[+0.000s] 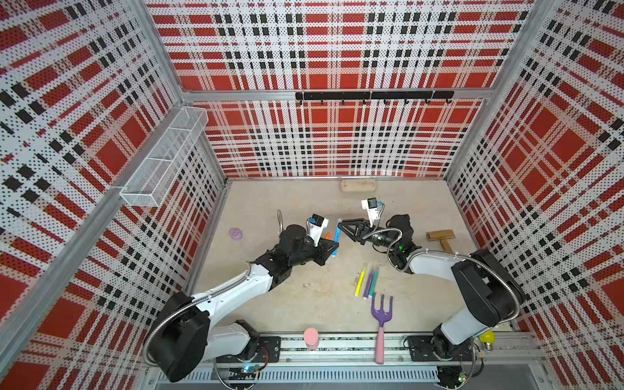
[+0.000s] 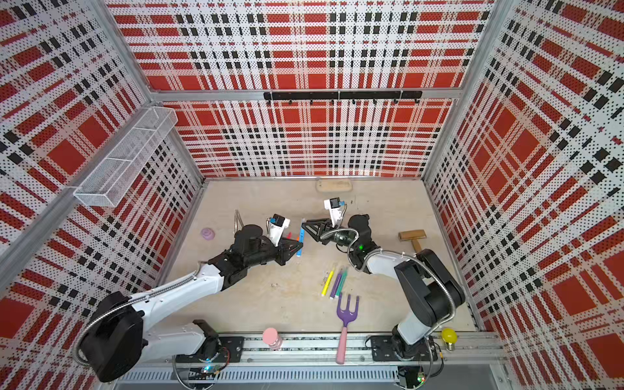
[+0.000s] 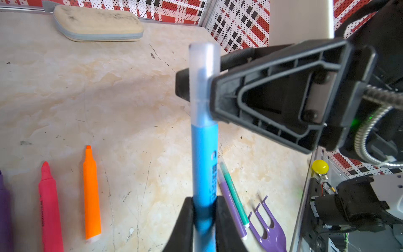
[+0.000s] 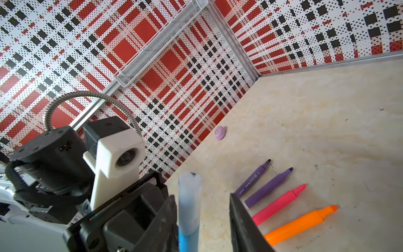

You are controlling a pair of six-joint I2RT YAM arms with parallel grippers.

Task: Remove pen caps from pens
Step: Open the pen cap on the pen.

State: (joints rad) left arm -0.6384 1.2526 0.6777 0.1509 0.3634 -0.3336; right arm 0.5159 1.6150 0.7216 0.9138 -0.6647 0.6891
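While the left gripper (image 1: pixel 334 249) clamps the blue pen (image 1: pixel 337 236) low on its barrel in both top views, the right gripper (image 1: pixel 341 225) sits at its capped end. Left wrist: frosted clear cap (image 3: pixel 204 85) still on, between the right gripper's jaws. Right wrist: jaws straddle cap, gap on one side, not clamped.

Frosted plastic pen cap (image 3: pixel 200 65), smooth blue pen (image 3: pixel 204 163), scuffed matt tabletop (image 3: pixel 109 98).

Purple fork (image 1: pixel 382 311) lies flat; mallet (image 1: pixel 440 235), eraser (image 1: pixel 358 185), yellow bulb (image 1: pixel 487 336) well apart
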